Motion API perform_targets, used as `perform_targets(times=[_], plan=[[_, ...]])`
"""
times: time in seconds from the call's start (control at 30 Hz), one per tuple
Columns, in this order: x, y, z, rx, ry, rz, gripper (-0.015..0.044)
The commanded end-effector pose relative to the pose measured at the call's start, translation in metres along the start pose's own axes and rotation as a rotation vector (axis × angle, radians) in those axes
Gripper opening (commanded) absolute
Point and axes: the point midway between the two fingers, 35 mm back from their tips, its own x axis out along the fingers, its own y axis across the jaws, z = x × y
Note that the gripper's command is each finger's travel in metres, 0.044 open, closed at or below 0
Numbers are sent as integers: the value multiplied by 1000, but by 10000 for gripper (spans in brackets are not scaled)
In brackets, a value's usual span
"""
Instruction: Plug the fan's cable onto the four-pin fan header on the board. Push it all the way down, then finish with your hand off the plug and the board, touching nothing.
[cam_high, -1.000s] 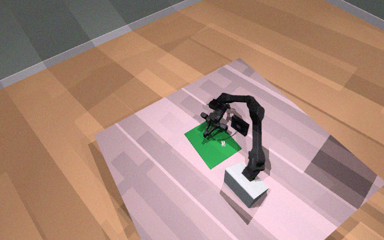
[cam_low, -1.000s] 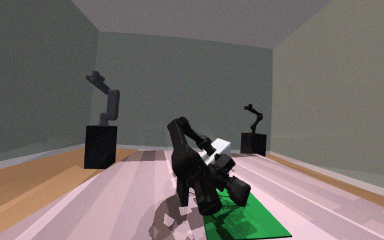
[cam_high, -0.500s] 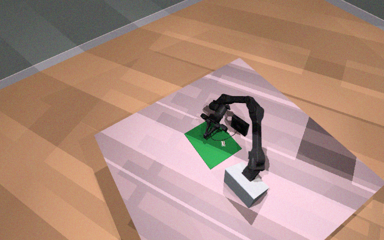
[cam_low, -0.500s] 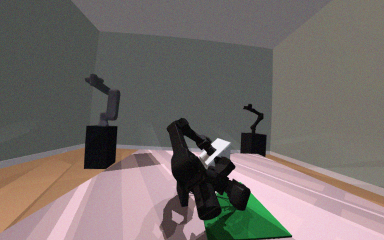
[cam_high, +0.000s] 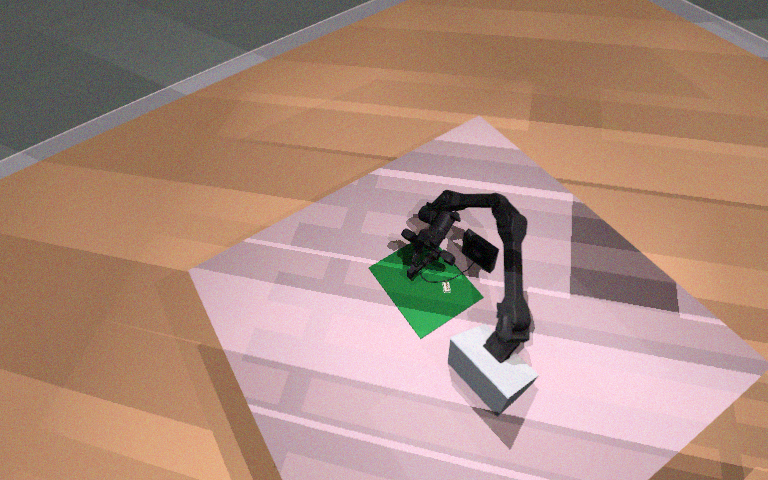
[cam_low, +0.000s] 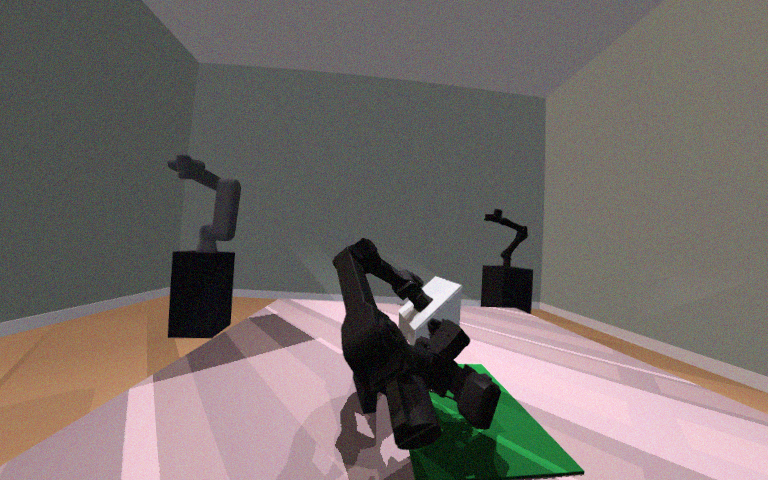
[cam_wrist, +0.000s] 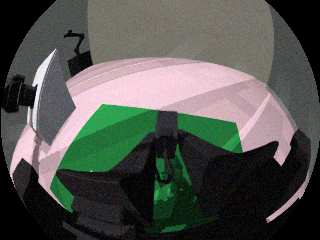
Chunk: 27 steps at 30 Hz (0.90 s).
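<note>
One green board (cam_high: 430, 300) lies flat, carrying one small white header (cam_high: 446, 286). One tool (cam_high: 415, 270) hovers over its far corner, nearly closed, pinching the fan's plug (cam_wrist: 163, 160).

Top high, exterior low, wrist close; all share board (cam_high: 425, 297).

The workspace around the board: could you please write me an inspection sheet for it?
Surface: pink mat on a wooden floor.
Job's things: green board flat on the mat; pale header on it, nothing plugged in; black fan beside the board.
Clutter: nothing seen.
Grippers: tool low over the board, shut on the plug, apart from the header.
Cables: thin black cable runs from the fan towards the tool.
Surroundings: arm on a white base; two other arms on black pedestals by the walls.
</note>
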Motion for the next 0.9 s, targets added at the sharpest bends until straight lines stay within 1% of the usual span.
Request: perform_targets(times=[0.0, 0.87], plan=[[3, 0, -4, -3, 1, 5, 0], [10, 0, -22, -2, 1, 5, 0]])
